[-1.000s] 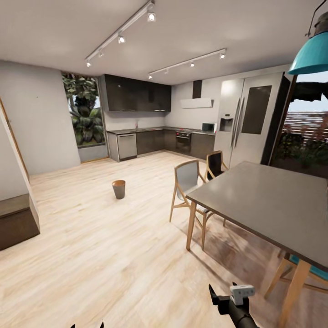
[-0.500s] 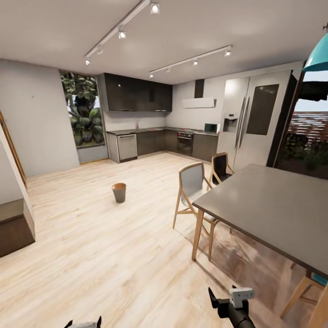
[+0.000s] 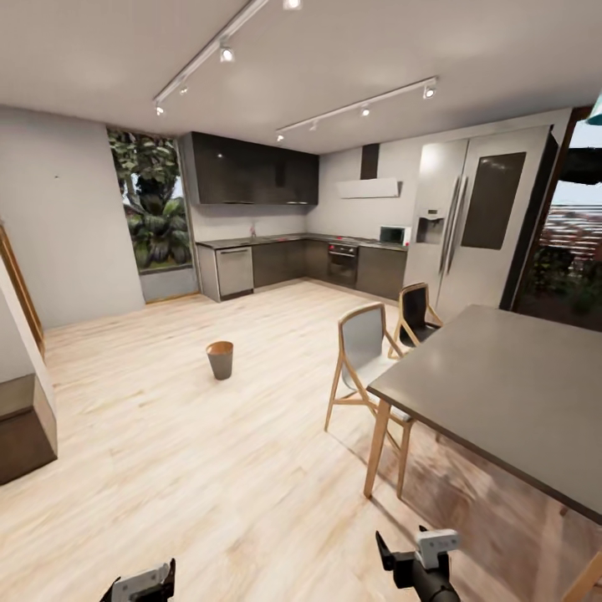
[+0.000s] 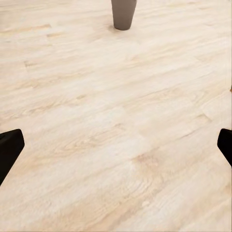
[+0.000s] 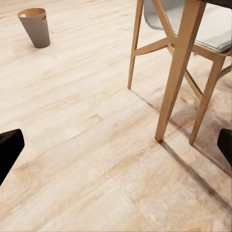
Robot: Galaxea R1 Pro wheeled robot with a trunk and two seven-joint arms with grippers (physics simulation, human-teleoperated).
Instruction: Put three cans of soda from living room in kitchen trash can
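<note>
Bin (image 3: 221, 359): round, tapered, matte grey-beige outside, glossy brown inside, upright on the floor (image 3: 209, 468), well ahead of both hands and nearer the left one. Its lower part shows in the left wrist view (image 4: 123, 13); the right wrist view (image 5: 36, 26) shows its rim with a handle cut-out.

Floor: pale wood planks, visible grain, low sheen.

Left hand (image 3: 140, 584): dark fingers with a white block, spread wide, empty, over bare floor.

Right hand (image 3: 415, 558): same build, fingers spread wide, empty, just beside a table leg (image 5: 176, 67).

Table (image 3: 510, 393): flat dark grey slab top, square light wood legs, to the right of the right hand.

Chairs: one grey-shelled (image 3: 365, 339) on an angled wood frame, one black (image 3: 415, 313) behind it, both at the table's edge.

Kitchen, far ahead: glossy dark cabinets (image 3: 251, 171), dark counter (image 3: 284, 240), built-in oven (image 3: 340, 263), tall steel fridge (image 3: 468, 226), window (image 3: 150, 201) full of palm leaves.

Ceiling: two track-light rails (image 3: 359, 104).
</note>
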